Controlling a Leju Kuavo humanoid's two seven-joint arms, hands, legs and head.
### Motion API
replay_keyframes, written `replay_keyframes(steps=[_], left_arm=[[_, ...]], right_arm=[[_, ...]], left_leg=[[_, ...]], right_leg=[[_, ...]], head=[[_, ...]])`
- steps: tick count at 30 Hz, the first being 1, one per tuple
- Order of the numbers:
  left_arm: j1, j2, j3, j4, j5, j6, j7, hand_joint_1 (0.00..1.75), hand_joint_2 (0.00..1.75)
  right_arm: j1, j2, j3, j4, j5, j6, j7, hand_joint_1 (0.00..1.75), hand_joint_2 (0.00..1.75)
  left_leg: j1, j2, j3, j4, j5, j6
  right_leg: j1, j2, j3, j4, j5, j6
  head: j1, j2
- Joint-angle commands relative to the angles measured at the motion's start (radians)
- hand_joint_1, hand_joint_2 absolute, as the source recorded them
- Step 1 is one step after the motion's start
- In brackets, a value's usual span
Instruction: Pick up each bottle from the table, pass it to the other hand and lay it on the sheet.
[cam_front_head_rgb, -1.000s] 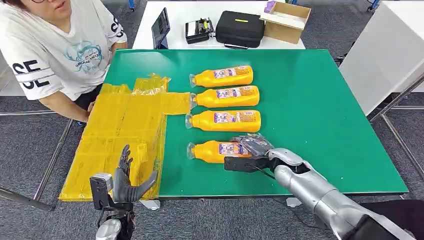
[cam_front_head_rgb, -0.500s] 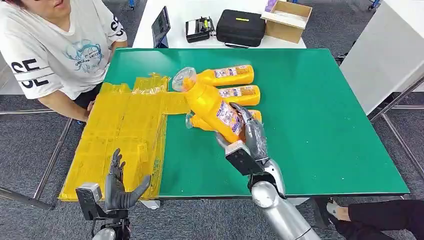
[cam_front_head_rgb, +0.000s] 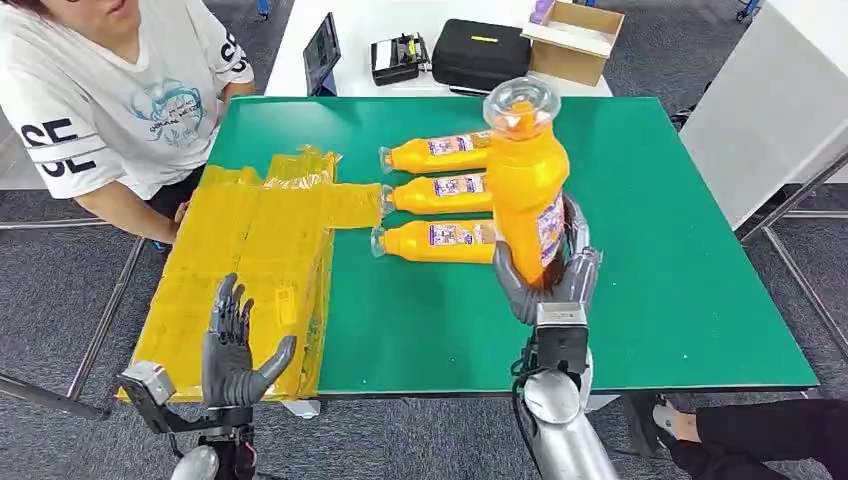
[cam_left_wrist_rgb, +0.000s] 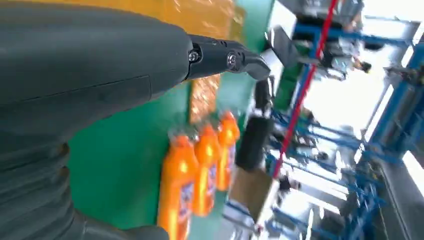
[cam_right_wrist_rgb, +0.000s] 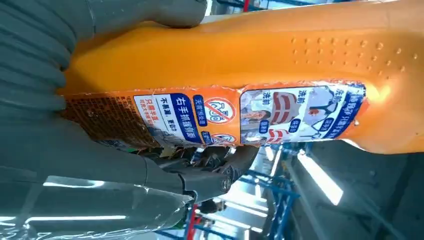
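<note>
My right hand (cam_front_head_rgb: 545, 280) grips an orange bottle (cam_front_head_rgb: 525, 185) and holds it upright above the green table (cam_front_head_rgb: 650, 250), its clear cap up. The right wrist view has the same bottle (cam_right_wrist_rgb: 250, 85) close up, with the fingers wrapped around its labelled body. Three more orange bottles (cam_front_head_rgb: 440, 197) lie side by side on the table beyond it; the left wrist view catches them (cam_left_wrist_rgb: 200, 170) too. The yellow sheet (cam_front_head_rgb: 250, 270) covers the table's left part. My left hand (cam_front_head_rgb: 232, 350) is raised near the sheet's front edge, fingers spread, holding nothing.
A person in a white T-shirt (cam_front_head_rgb: 110, 90) stands at the table's far left corner, an arm near the sheet. Behind the green table a white table carries a black case (cam_front_head_rgb: 480, 55), a cardboard box (cam_front_head_rgb: 575, 40) and a tablet (cam_front_head_rgb: 322, 55).
My right hand has lifted the nearest bottle off the table and turned it from tilted to upright, shifting rightward. The left hand has moved little, staying open by the sheet.
</note>
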Motion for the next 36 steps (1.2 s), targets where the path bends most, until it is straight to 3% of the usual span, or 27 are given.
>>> replay_keyframes(steps=[1,5,9,28,29,34,36], left_arm=[[-0.036,0.104,-0.11,0.056,0.085,-0.25,0.032,0.0,1.75],[-0.053,0.099,-0.124,0.098,0.1,-0.245,0.037,0.0,1.75],[-0.058,0.108,-0.132,0.128,0.168,-0.306,0.055,0.0,1.75],[-0.058,0.111,-0.133,0.13,0.171,-0.305,0.057,0.0,1.75],[-0.055,0.113,-0.132,0.129,0.171,-0.304,0.057,0.0,1.75],[-0.053,0.115,-0.146,0.115,0.16,-0.322,0.047,0.0,1.75],[-0.048,0.115,-0.149,0.103,0.167,-0.333,0.043,0.0,1.75]], right_arm=[[0.032,0.074,0.037,0.269,0.015,0.141,-0.087,1.75,1.75],[0.014,0.076,0.264,0.399,-0.028,0.008,-0.087,1.75,1.75],[-0.014,0.092,0.322,0.474,-0.018,0.008,-0.087,1.75,1.75],[-0.015,0.096,0.324,0.484,-0.038,0.04,-0.087,1.75,1.75],[-0.011,0.099,0.312,0.481,-0.086,0.106,-0.087,1.75,1.75],[-0.023,0.132,0.338,0.605,0.001,0.113,-0.087,1.75,1.75],[-0.028,0.147,0.349,0.645,-0.054,0.193,-0.087,1.75,1.75]], left_leg=[[0.002,0.003,0.007,-0.002,-0.002,-0.001],[0.002,0.004,0.008,-0.003,-0.002,-0.001],[0.002,0.007,0.009,-0.002,-0.003,-0.001],[0.002,0.001,0.003,-0.001,-0.001,-0.001],[0.002,0.002,0.005,-0.001,-0.002,-0.001],[0.002,0.002,0.003,-0.001,-0.001,-0.001],[0.002,0.003,0.005,-0.001,-0.002,-0.001]], right_leg=[[0.003,0.001,0.007,-0.004,-0.001,-0.004],[0.003,0.002,0.007,-0.004,-0.001,-0.005],[0.004,0.005,0.008,-0.003,-0.001,-0.006],[0.002,0.0,0.002,-0.001,-0.001,-0.003],[0.003,0.0,0.005,-0.002,-0.002,-0.004],[0.002,0.001,0.003,-0.001,-0.001,-0.003],[0.002,0.001,0.004,-0.002,-0.001,-0.004]], head=[[0.0,0.0],[0.0,0.0],[0.0,0.0],[0.0,0.0],[0.0,0.0],[0.0,0.0],[0.0,0.0]])
